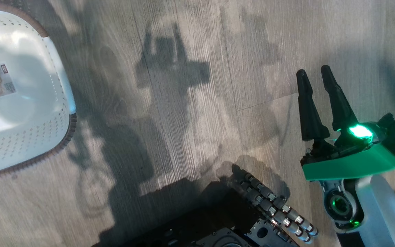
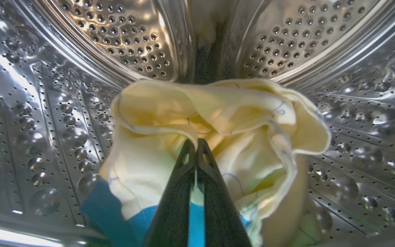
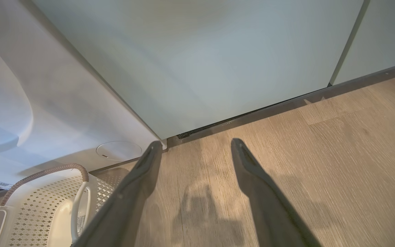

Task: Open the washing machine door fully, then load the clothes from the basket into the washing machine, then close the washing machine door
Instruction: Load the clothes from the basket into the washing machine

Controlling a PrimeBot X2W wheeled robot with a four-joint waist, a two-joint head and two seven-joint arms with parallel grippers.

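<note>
The left tool [image 2: 196, 142] reaches deep into the drum [image 2: 39, 113] of the washing machine [image 3: 46, 113]. Its two fingers are pinched shut on a fold of the pale yellow garment [image 2: 245, 113], which bunches straight ahead of the tips, blue cuff [image 2: 98, 212] hanging lowest. Letting go here should drop it onto the drum wall. The right tool [image 1: 314, 70] hovers over the floor [image 1: 183, 137], spread wide and holding nothing. The basket [image 1: 60, 85] lies off to its left, a label on its visible bottom.

garment [image 2: 218, 109]: pale yellow, blue cuff, bunched inside steel drum [image 2: 29, 120] | basket [image 1: 51, 103]: cream, perforated, brown rim, upright on wood floor [image 1: 218, 51] before white washing machine [image 3: 63, 109]
</note>
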